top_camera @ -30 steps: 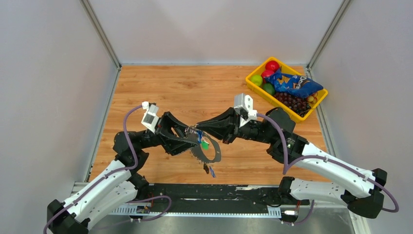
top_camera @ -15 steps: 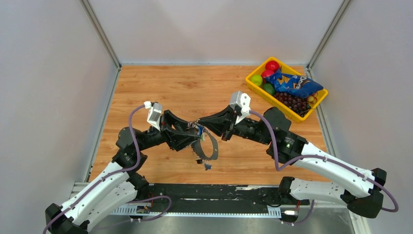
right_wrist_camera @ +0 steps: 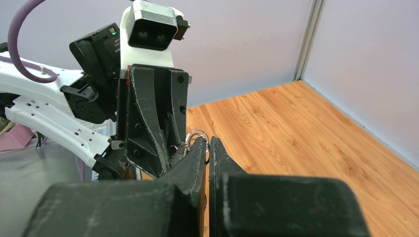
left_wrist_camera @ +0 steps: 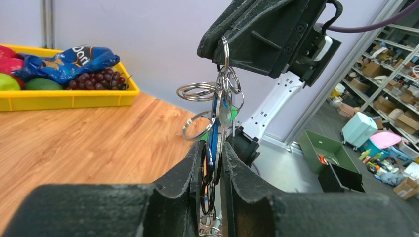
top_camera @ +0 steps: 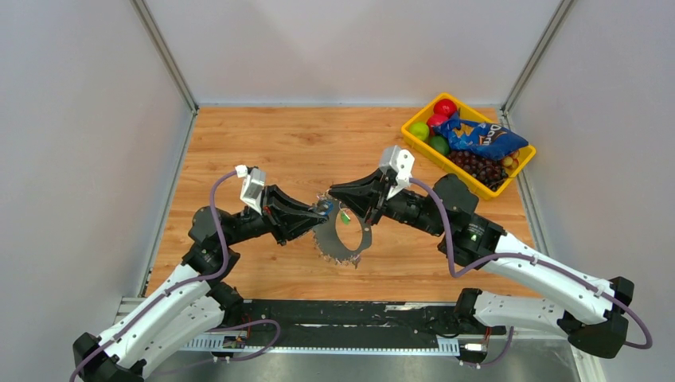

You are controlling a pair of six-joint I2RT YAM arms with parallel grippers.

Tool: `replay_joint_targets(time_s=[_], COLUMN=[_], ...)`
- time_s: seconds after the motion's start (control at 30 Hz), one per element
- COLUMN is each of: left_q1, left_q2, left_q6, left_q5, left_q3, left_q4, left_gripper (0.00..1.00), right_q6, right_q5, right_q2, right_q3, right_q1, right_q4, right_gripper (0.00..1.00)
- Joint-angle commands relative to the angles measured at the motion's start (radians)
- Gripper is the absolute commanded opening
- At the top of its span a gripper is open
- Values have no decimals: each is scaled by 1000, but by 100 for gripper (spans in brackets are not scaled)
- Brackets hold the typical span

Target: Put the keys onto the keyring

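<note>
Above the counter, left of the yellow tray, the right hand was clamped on the keyring. The keys dangled beneath it, with the left hand closed around them.

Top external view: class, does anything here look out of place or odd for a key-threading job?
Yes: a yellow tray of fruit with a blue crisp bag sits in the far right corner, unrelated to the keys. Nothing looks spilled or damaged.
</note>
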State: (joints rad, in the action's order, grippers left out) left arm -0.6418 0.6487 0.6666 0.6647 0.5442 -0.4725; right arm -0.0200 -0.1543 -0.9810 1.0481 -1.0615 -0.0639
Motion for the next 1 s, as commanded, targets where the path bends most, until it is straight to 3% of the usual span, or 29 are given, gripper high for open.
replay_joint_targets(time_s=[0.0, 0.37, 0.87, 0.97], left_q1=[-6, -6, -6, -6], left_q2=[-5, -19, -23, -33], left_q6=[-5, 5, -49, -78], left_q5=[17, 28, -43, -75], left_q3=[38, 39, 42, 55], left_q4=[-41, -55, 21, 80], left_gripper=[18, 13, 32, 41], right_q6=[7, 3, 3, 5], right_q5=[23, 20, 10, 14], right_q2=[25, 31, 30, 32], right_q3=[11, 4, 10, 9], right_q1=[4, 6, 5, 6], right_q4=[-47, -47, -45, -44], right_gripper=[0, 0, 0, 0])
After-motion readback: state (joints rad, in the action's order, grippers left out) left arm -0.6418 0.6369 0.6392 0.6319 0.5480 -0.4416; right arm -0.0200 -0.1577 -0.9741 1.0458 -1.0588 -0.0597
